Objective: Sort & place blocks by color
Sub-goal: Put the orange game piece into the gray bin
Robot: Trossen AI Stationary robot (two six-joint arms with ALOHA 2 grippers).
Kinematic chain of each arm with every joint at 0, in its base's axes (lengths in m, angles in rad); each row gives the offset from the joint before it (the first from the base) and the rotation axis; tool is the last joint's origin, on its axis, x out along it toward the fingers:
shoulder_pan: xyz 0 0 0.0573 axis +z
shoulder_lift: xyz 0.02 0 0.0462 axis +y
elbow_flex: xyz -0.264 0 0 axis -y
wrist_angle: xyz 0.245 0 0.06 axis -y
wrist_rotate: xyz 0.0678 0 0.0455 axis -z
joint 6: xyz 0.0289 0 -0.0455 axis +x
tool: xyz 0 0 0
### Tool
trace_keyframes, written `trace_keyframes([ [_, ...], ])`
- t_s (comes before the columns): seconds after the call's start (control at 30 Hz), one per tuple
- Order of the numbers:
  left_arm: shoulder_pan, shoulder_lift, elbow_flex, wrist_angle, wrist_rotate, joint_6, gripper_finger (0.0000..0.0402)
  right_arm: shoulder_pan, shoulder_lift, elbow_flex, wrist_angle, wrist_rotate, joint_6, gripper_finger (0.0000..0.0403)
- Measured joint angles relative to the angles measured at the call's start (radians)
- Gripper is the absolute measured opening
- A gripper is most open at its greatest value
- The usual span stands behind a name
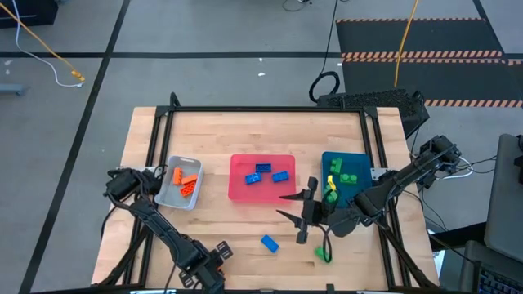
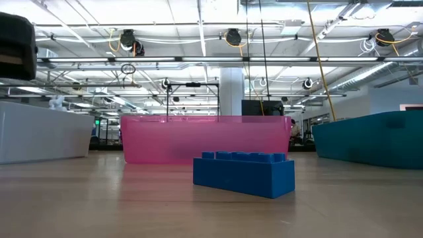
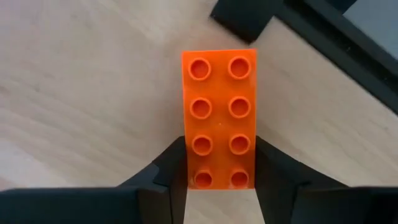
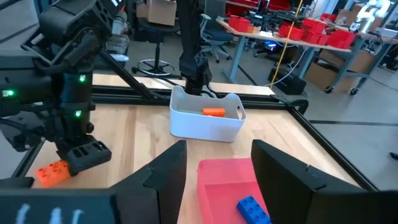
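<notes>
My left gripper (image 3: 221, 155) is at the table's near left edge (image 1: 206, 269) and is shut on an orange eight-stud block (image 3: 219, 93). The right wrist view also shows this orange block (image 4: 51, 173) beside the left gripper (image 4: 81, 152). My right gripper (image 1: 301, 214) hovers open and empty near the pink tray's (image 1: 263, 194) near right corner. A blue block (image 1: 270, 242) (image 2: 244, 173) and a green block (image 1: 323, 253) lie flat on the bare wood. The pink tray holds blue blocks (image 1: 261, 173), the grey tray (image 1: 167, 196) orange ones, and the teal tray (image 1: 355, 159) green ones. My left gripper pinches the orange block between its two fingers (image 3: 171, 165), one on each long side at the block's near end (image 3: 219, 177). It comes from above, pointing down, with the studs facing up. Whether the block rests on the wood or hangs just above it, I cannot tell.
The three trays stand in a row across the table's middle. A black frame rail (image 1: 261, 109) runs around the table. Open wood lies in front of the trays, between the two grippers. In the low view the pink tray (image 2: 205, 139) stands behind the blue block.
</notes>
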Motion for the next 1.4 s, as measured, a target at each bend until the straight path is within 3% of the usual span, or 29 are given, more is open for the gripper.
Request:
trace_keyframes([
  [0.37,0.086,-0.092,-0.001,-0.171,-0.023,-0.202,0.0137,0.0,0.0,0.0,0.0,0.002,-0.016,0.0176],
  [0.8,0.177,-0.247,-0.001,-0.277,-0.107,-0.31,0.014,0.0,0.0,0.0,-0.044,0.002,-0.016,0.0176],
  [1.13,0.27,-0.408,0.0,-0.568,-0.284,-0.494,0.0144,0.0,0.0,0.0,-0.046,-0.005,-0.023,0.0176],
  [1.4,0.376,-0.431,0.0,-0.852,-0.348,-0.7,0.0151,0.0,0.0,0.0,-0.047,-0.006,-0.023,0.0176],
])
